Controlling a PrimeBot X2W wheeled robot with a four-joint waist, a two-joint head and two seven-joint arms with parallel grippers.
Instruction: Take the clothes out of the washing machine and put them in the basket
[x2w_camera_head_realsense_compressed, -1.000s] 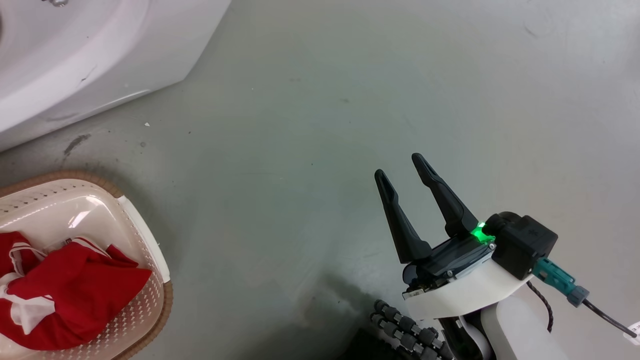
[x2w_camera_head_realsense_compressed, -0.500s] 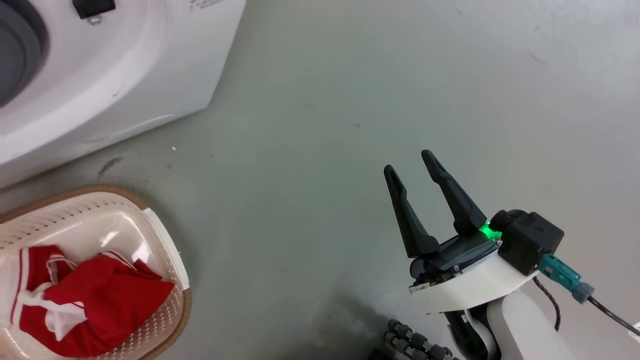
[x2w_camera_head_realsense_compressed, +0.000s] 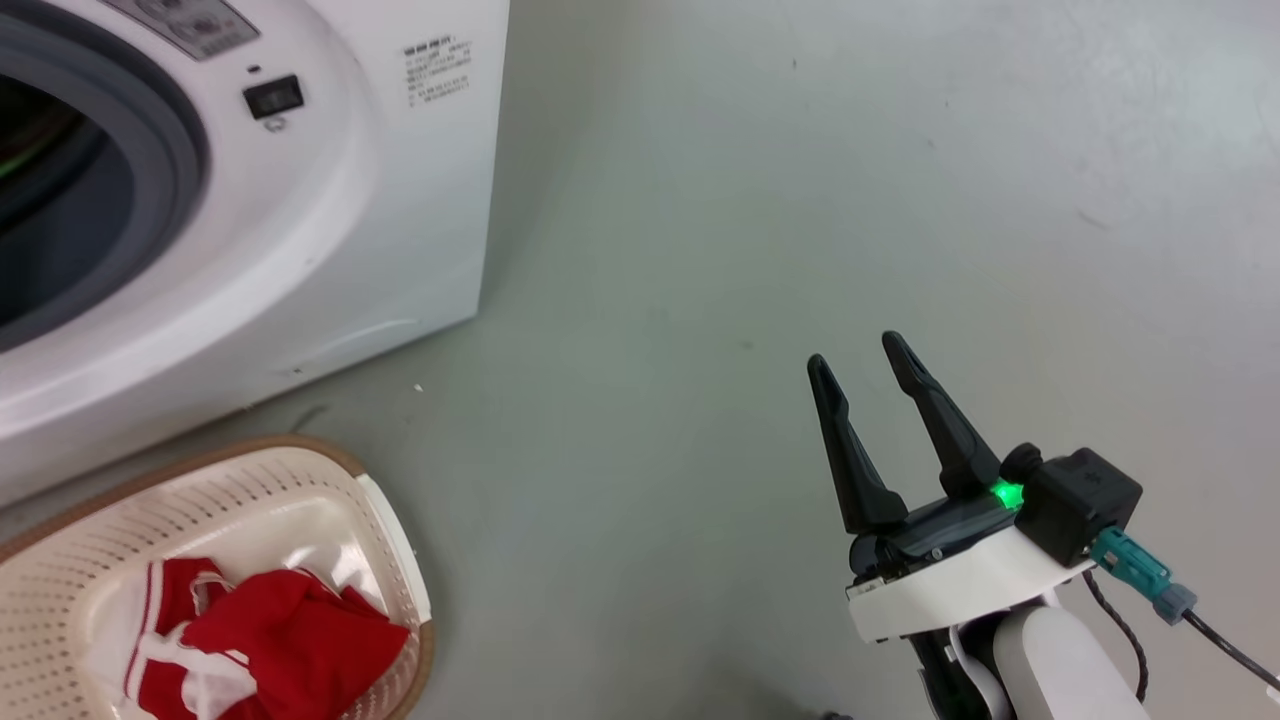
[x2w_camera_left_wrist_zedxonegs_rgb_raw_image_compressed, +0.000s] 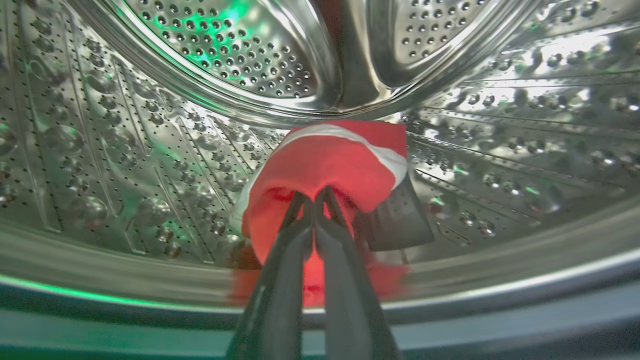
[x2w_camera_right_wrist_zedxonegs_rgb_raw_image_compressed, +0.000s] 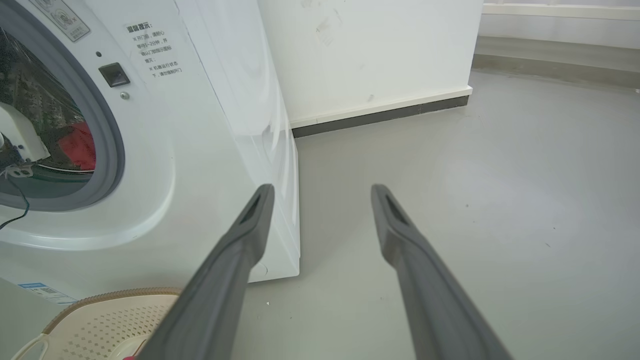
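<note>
A: Which step is this?

B: The take-out. In the left wrist view the left tool (x2w_camera_left_wrist_zedxonegs_rgb_raw_image_compressed: 315, 192) has its fingers pinched together on a fold of a red garment (x2w_camera_left_wrist_zedxonegs_rgb_raw_image_compressed: 325, 160), mid-frame, low inside the steel drum (x2w_camera_left_wrist_zedxonegs_rgb_raw_image_compressed: 250, 60). So I'd say the grasp is made and the lift-out is due.

A: And the other arm?

B: The right tool (x2w_camera_head_realsense_compressed: 853, 349) sits at the lower right of the head view. Its fingers are spread wide with nothing between them, over bare floor (x2w_camera_head_realsense_compressed: 700, 250).

A: Where does the load go?

B: Into the basket (x2w_camera_head_realsense_compressed: 330, 455), at the lower left of the head view just in front of the washing machine (x2w_camera_head_realsense_compressed: 380, 200). Some red clothes (x2w_camera_head_realsense_compressed: 270, 650) already lie in it, and part of its bottom shows bare.

A: What does the next move call for?

B: I'd draw straight back along the fingers and raise the cloth first. The drum's front lip runs across the bottom of the left wrist view, and the grey door ring (x2w_camera_head_realsense_compressed: 185, 150) lies on the near side of it. Trailing fabric could drag on either. Then swing down to the basket and let go over its open part.

A: Is there room?

B: Plenty, I think. The floor to the right of the machine is open. The idle right tool stands well apart from the basket and the porthole.
</note>
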